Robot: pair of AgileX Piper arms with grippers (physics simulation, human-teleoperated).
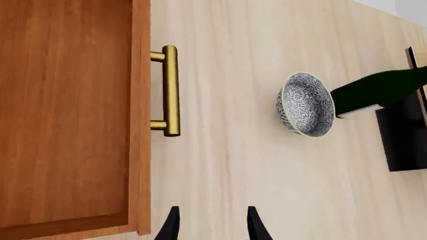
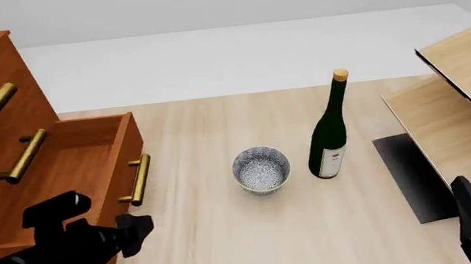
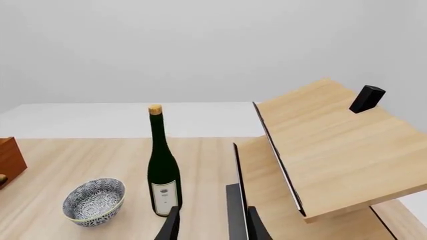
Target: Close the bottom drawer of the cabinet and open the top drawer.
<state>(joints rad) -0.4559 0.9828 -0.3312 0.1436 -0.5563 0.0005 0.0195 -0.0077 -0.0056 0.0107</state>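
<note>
Boxy reddish-brown wooden bottom drawer (image 2: 89,157) standing open; black left gripper (image 1: 211,225), jaws apart, nearing brass bar handle (image 1: 171,90): pushing squarely advised. Right gripper (image 3: 210,227) idling, jaws apart.

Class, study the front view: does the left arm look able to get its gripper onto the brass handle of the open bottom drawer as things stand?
Probably yes. The left gripper hangs just in front of the bottom drawer, open and empty, with nothing between it and the handle; the bowl stands well aside.
</note>
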